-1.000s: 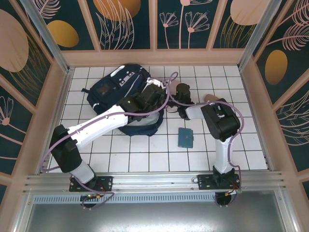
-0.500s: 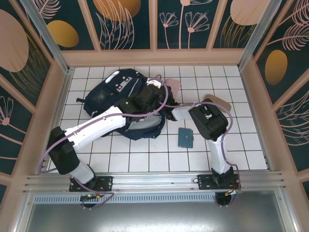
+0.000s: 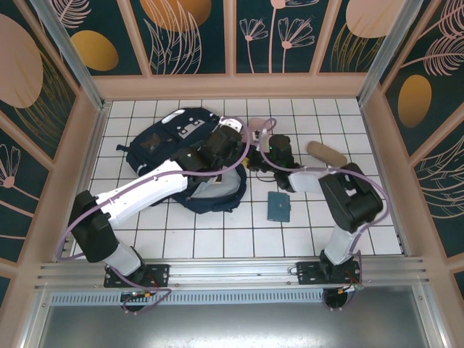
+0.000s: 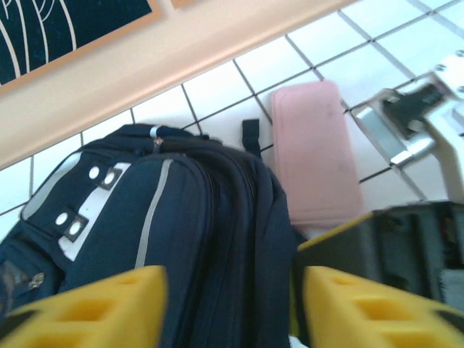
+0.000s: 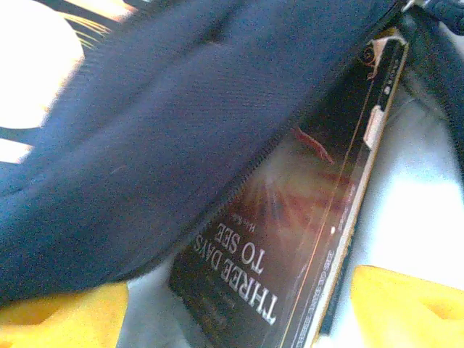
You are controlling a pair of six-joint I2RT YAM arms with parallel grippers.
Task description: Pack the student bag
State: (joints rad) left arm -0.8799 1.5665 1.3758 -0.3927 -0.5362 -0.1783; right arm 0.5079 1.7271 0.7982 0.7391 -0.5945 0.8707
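Note:
The student bag (image 3: 170, 141) lies on the white tiles at the back left, navy with white buckle patches, its grey-lined mouth (image 3: 221, 190) facing right. My left gripper (image 3: 232, 132) hovers over the bag's top edge. In the left wrist view its yellow fingers (image 4: 87, 308) stand apart, open, with the bag (image 4: 188, 217) beyond them. My right gripper (image 3: 270, 156) is at the bag's mouth, and in the right wrist view it (image 5: 239, 312) is open. A dark book titled "Three Days to See" (image 5: 304, 217) lies on the pale lining, half under the navy flap (image 5: 167, 123).
A pink flat case (image 3: 261, 129) (image 4: 315, 156) lies beside the bag near the back wall. A teal notebook (image 3: 278, 206) rests on the tiles in front of my right gripper. A tan pouch (image 3: 326, 152) lies at the right. Wooden walls ring the tiled floor.
Both grippers have opened. The right gripper has moved a little to the right, still at the bag's mouth, with the book inside. The bag's flap has dropped lower.

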